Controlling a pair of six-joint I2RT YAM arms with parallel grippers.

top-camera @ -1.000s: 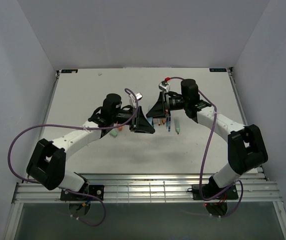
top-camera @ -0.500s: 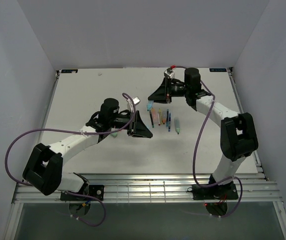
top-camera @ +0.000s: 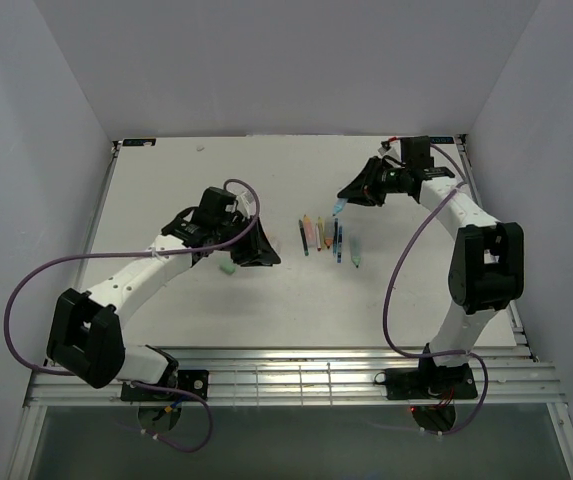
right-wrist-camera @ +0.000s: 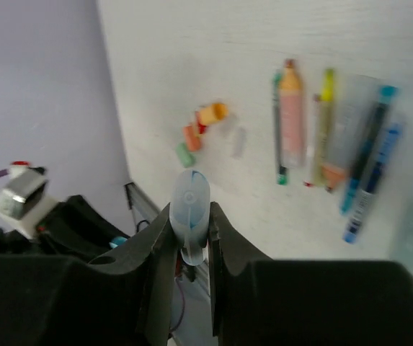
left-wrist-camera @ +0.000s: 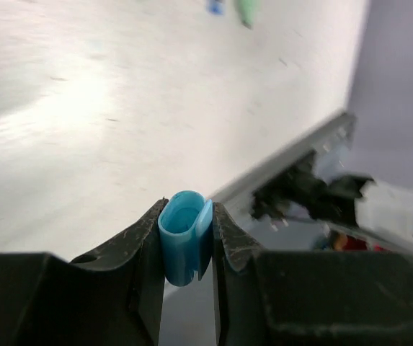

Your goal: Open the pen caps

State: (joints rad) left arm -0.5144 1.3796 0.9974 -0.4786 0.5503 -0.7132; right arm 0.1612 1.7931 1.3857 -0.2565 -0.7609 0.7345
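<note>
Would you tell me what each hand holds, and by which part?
Left hand: blue cap, pinched across its sides. Right hand: pale blue pen, pinched across its barrel.

Left arm (top-camera: 136,275) inward, jaws tight on blue cap (left-wrist-camera: 184,234); right arm (top-camera: 456,215) far back, jaws tight on pale blue pen (right-wrist-camera: 190,209).

**Colours on the white table (top-camera: 216,170)**

The black left hand (left-wrist-camera: 185,241) is gripping a bright blue cap (left-wrist-camera: 183,225), and the black right hand (right-wrist-camera: 190,234) a pale blue pen (right-wrist-camera: 190,200). A pink pen (right-wrist-camera: 291,119), yellow pen (right-wrist-camera: 323,115), teal pen (right-wrist-camera: 368,144), orange cap (right-wrist-camera: 212,113) and green cap (right-wrist-camera: 185,154) are showing.
</note>
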